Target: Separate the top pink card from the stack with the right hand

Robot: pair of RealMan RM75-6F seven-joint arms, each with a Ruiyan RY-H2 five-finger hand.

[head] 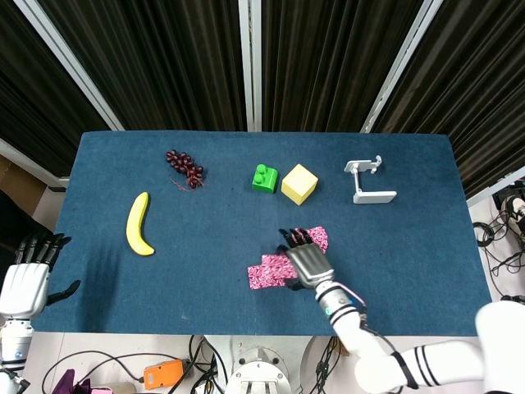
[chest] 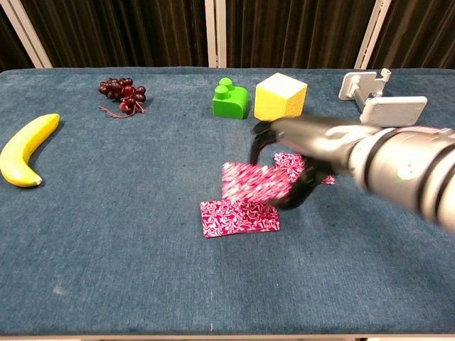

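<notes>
Your left hand [head: 23, 279] idles off the table's near-left corner, fingers apart, holding nothing | one pink card [chest: 239, 217] lies flat just below your right hand [chest: 295, 153] | right hand pinches a lifted pink card [chest: 254, 182] | another pink card [chest: 302, 165] lies under it.

The right hand [chest: 298, 153] is smeared by motion blur in the chest view, so its fingers cannot be made out singly, nor whether they touch the blurred pink card [chest: 254, 182] beneath them. In the head view that hand [head: 306, 261] covers part of the pink cards [head: 267, 272], hiding where one ends and the next begins. The right forearm runs off the chest view's right edge. The left hand [head: 29, 275] sits at the head view's left edge, its arm cut off below.
</notes>
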